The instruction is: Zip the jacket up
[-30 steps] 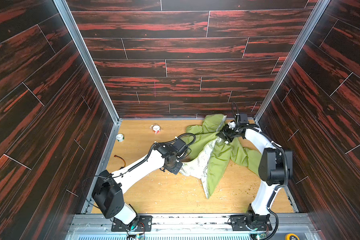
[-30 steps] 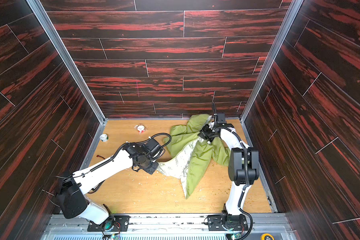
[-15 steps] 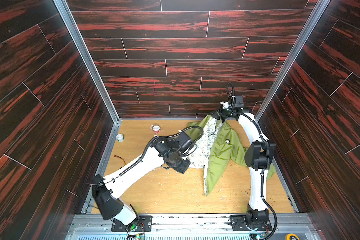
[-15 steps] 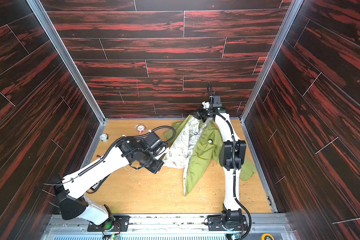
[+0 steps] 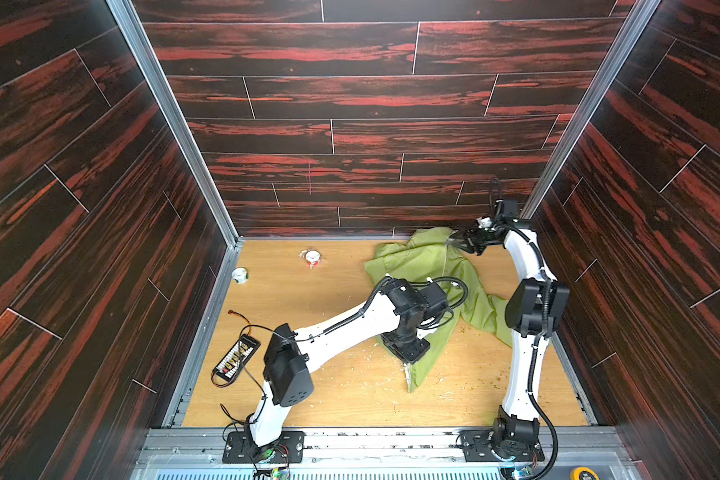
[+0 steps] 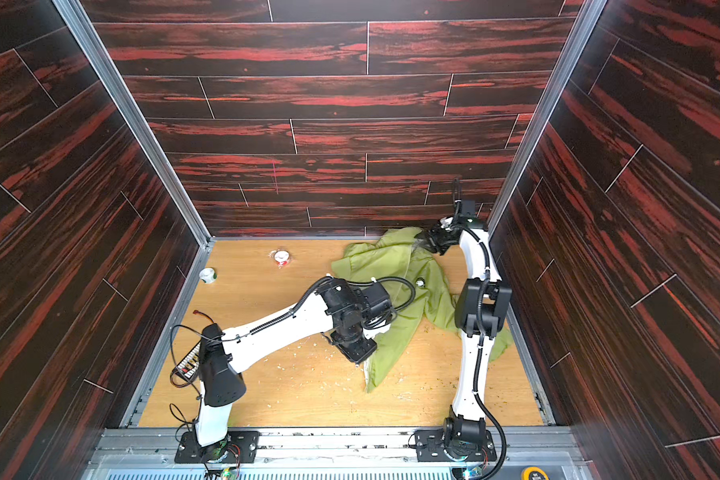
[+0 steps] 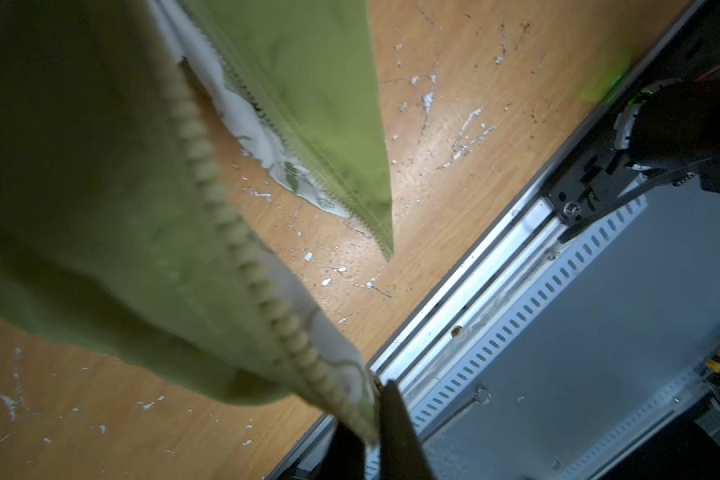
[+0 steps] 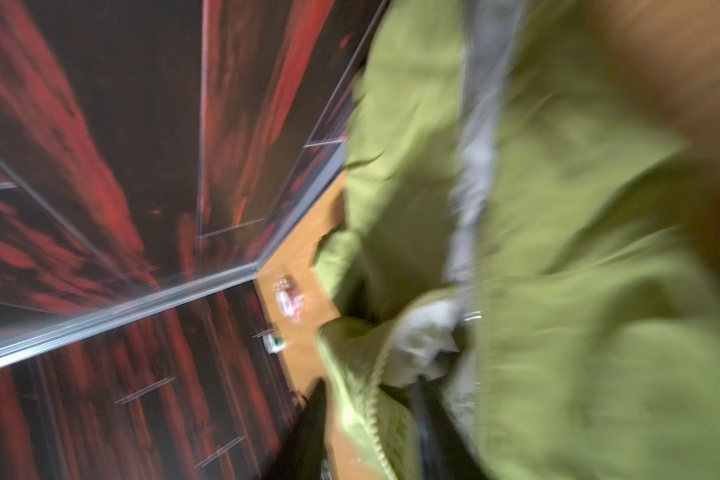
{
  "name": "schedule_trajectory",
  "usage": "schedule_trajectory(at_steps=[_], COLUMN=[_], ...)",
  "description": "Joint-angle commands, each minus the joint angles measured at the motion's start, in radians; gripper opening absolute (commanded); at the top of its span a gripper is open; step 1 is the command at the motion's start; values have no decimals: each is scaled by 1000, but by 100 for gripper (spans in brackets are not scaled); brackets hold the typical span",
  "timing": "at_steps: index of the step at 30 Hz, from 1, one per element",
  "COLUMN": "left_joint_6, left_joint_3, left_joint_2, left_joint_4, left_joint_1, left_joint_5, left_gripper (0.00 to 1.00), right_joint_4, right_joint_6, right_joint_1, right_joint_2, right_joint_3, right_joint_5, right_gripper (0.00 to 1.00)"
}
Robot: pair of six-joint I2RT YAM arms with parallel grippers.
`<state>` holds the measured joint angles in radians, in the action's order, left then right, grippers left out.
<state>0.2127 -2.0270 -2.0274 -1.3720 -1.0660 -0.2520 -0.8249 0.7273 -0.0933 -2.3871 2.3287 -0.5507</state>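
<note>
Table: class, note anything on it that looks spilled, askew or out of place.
Pale flecks lie scattered over the wooden table, like spilled debris. The jacket is bunched at the far right, zipper unjoined. A black cabled device lies skewed by the left edge.

Shows the jacket [image 6: 395,266] crumpled green at the far right of the bench [image 6: 267,386], one long flap trailing nearward. Puts the left pincer [image 6: 356,355] at that flap's left edge and the right pincer [image 6: 427,241] at the jacket's far corner by the back wall. Leaves a white-and-red item [image 6: 281,257] and a white-and-green item [image 6: 207,275] far left, and a wired black board [image 6: 187,363] nearer on the left.
</note>
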Motion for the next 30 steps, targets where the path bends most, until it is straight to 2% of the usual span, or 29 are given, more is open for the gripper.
schedule_trajectory(at_steps=[1,5,10,13,18,21,25,30], left_joint_6=[15,65,147,241,442,371,197,63], left_joint_3=[-46,-16,71,258,681,755,750,676], left_joint_2=[4,36,141,269,530,543,486,349], left_joint_4=[-18,91,201,344,709,710,714,728], left_joint_1=[-24,-25,-2,84,315,391,396,397], left_joint_5=[-87,-105,-65,-48,-54,-74,-32,-25], left_gripper=[50,59,60,60,74,75,75,75], right_joint_4=[-66,-64,-59,-15,148,214,263,331], right_joint_6=[-60,-65,-69,-65,-10,23,63,110], right_joint_1=[4,3,5,4,12,52,152,231], right_joint_2=[-30,37,180,314,598,710,783,781], right_joint_3=[-6,-74,-212,-378,-764,-953,-1119,-1207], right_joint_5=[47,69,119,149,128,99,101,123], right_gripper=[52,60,60,60,54,50,50,60])
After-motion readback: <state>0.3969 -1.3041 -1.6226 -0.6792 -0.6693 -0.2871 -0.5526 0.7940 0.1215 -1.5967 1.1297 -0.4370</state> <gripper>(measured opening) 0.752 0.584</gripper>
